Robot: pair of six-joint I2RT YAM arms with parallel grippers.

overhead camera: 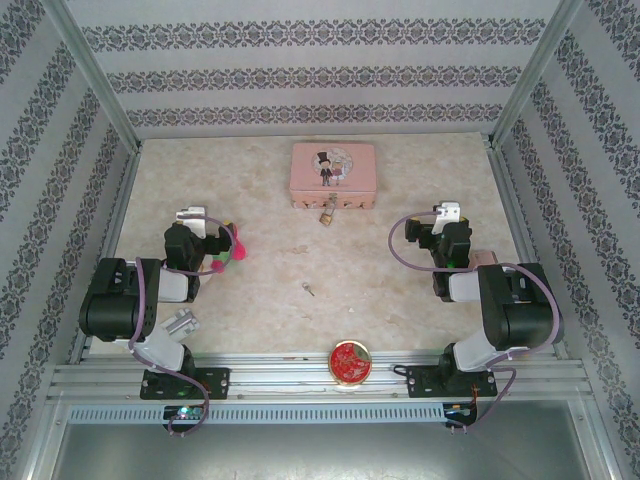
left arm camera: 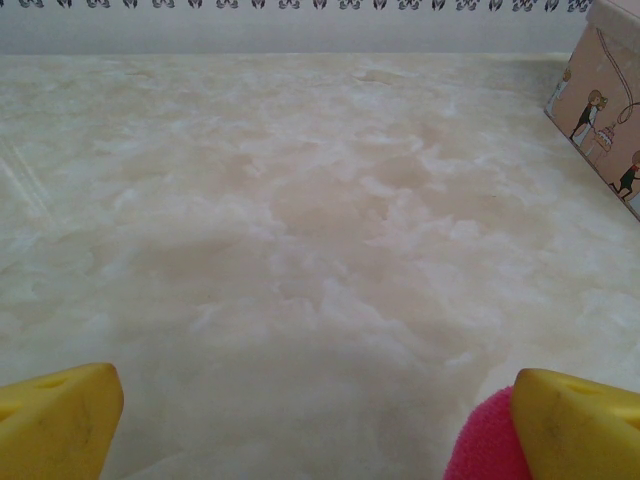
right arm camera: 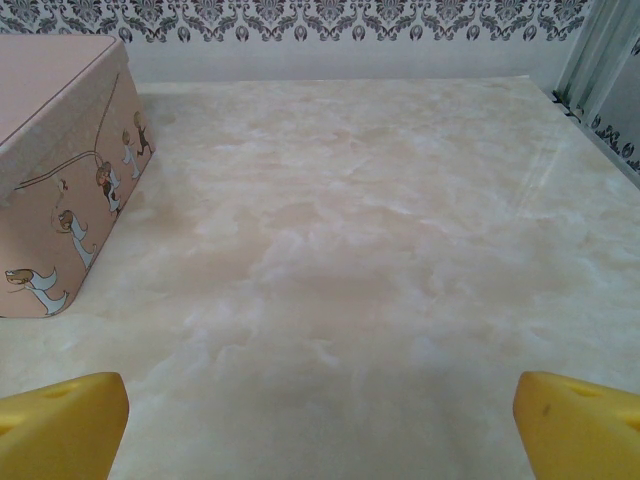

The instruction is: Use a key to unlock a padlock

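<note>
The tiny brass padlock (overhead camera: 326, 214) lies on the marbled table just in front of the pink picture box (overhead camera: 333, 172). The small silvery key (overhead camera: 309, 289) rests alone near the table's middle, nearer the arms. My left gripper (overhead camera: 205, 228) hovers at the left, well away from both. It is open, with bare table between its yellow fingers (left arm camera: 55, 420); a pink pad (left arm camera: 485, 445) sits beside the right finger. My right gripper (overhead camera: 440, 222) is at the right, also open over bare table, yellow fingertips (right arm camera: 580, 425) wide apart.
A round red tin (overhead camera: 350, 361) sits at the table's near edge between the arm bases. The pink box shows at the right edge of the left wrist view (left arm camera: 600, 100) and at the left of the right wrist view (right arm camera: 60, 170). Patterned walls enclose the table (overhead camera: 250, 310).
</note>
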